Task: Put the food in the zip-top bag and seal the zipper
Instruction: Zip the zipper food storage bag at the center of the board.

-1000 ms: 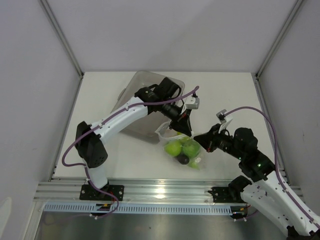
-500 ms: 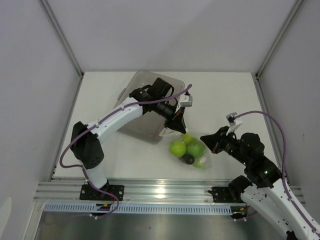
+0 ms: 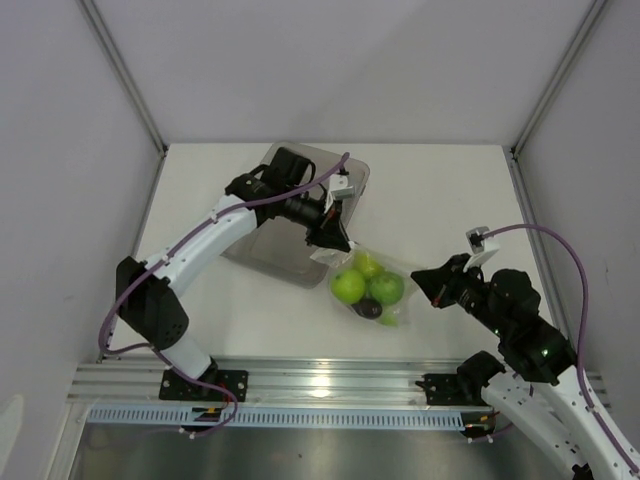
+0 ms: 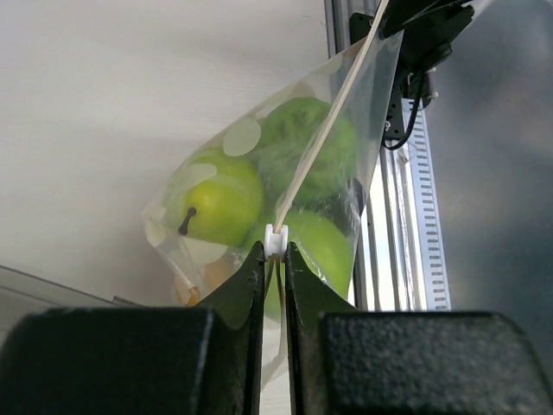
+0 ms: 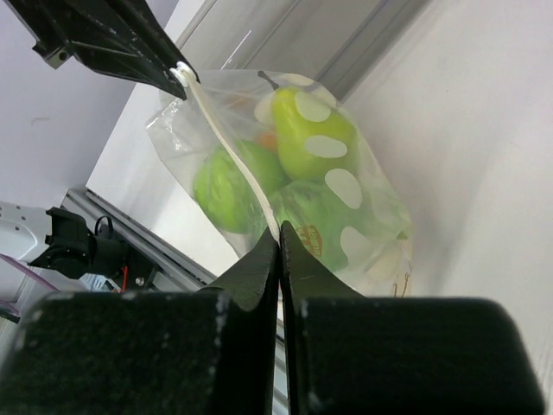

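Note:
The clear zip-top bag (image 3: pixel 372 290) hangs stretched between my two grippers just above the table. Inside it are round green fruits (image 3: pixel 349 286) and the dark purple eggplant piece (image 3: pixel 368 309); a bit of the orange fruit (image 5: pixel 270 139) shows behind them. My left gripper (image 3: pixel 336 244) is shut on the white slider (image 4: pixel 276 239) at the bag's far-left corner. The zipper (image 4: pixel 333 117) runs taut from there to my right gripper (image 3: pixel 421 279). The right gripper (image 5: pixel 279 235) is shut on the zipper's other end (image 5: pixel 226 138). The left gripper (image 4: pixel 276 251) shows the bag (image 4: pixel 259 181) right in front of it.
The grey translucent tray (image 3: pixel 265 248) lies behind and left of the bag, under the left arm. The aluminium rail (image 3: pixel 320 381) runs along the near table edge. White walls and frame posts enclose the table on three sides.
The left gripper has drawn back and left with the slider while the right gripper moved right. The bag has shifted slightly and its zipper edge is now pulled straight between them.

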